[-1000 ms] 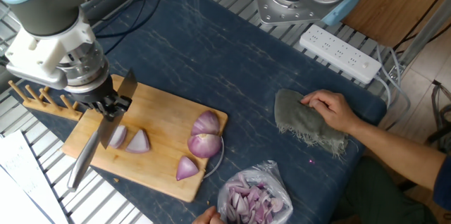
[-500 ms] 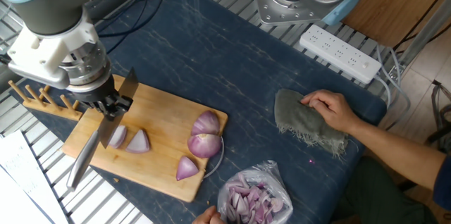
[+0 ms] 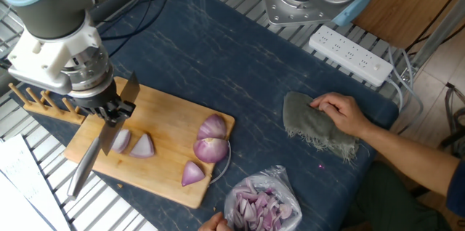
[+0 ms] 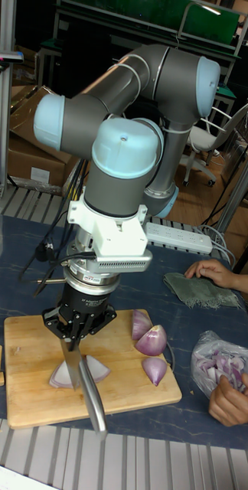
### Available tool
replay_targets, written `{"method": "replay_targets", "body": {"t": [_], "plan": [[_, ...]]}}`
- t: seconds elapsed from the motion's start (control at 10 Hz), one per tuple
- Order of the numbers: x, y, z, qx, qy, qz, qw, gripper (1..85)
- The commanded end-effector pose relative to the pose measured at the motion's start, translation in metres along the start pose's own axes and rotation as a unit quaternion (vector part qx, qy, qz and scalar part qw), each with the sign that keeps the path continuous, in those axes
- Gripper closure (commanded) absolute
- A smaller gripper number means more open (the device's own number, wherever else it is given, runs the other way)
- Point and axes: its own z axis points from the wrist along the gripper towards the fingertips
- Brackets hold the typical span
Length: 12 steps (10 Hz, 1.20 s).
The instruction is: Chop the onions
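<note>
The gripper (image 3: 110, 107) is closed on a knife (image 3: 98, 144), whose blade hangs down with its edge at the two onion wedges (image 3: 134, 144) lying together on the board (image 3: 163, 118), directly below the gripper. In the tall view the blade (image 4: 72, 360) is seen standing between these two wedges (image 4: 79, 373), so the step in hand is judged to be a cut through this piece. For a clean cut the blade should be kept upright and driven straight down until the wood is met, since a rounded, glossy wedge could roll or slide from under an oblique edge. Three larger onions (image 3: 211, 147) wait at the board's far end, well apart from the gripper, with a thin pale ring (image 3: 224, 165) beside them. Beyond the board, farther again from the gripper, a clear bag (image 3: 261, 205) holding small purple bits is steadied by a hand (image 4: 233, 398). A second hand (image 3: 341, 111) rests on a grey cloth (image 3: 312, 126) on the bench (image 3: 218, 57), both far from the blade.
</note>
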Motion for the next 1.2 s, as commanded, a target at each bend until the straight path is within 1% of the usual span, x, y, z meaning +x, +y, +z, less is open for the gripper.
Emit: {"method": "replay_targets", "body": {"t": [0.0, 0.1, 0.2, 0.3, 0.5, 0.7, 0.8, 0.9, 1.1], "plan": [[-0.001, 0.002, 0.000, -0.007, 0.001, 0.008, 0.9999, 84.7], [0.000, -0.001, 0.001, -0.002, 0.002, 0.007, 1.0000, 84.7], [0.000, -0.003, 0.001, 0.001, 0.002, 0.013, 0.9999, 84.7], [0.002, -0.007, 0.001, 0.008, 0.006, 0.026, 0.9996, 84.7], [0.006, -0.005, 0.001, 0.005, 0.013, 0.075, 0.9971, 84.7], [0.006, 0.000, 0.000, -0.004, 0.013, 0.105, 0.9944, 84.7], [0.006, 0.003, 0.000, -0.010, 0.012, 0.106, 0.9942, 84.7], [0.003, 0.003, 0.000, -0.010, 0.006, 0.094, 0.9955, 84.7], [-0.003, 0.005, 0.001, -0.017, -0.002, 0.083, 0.9964, 84.7]]}}
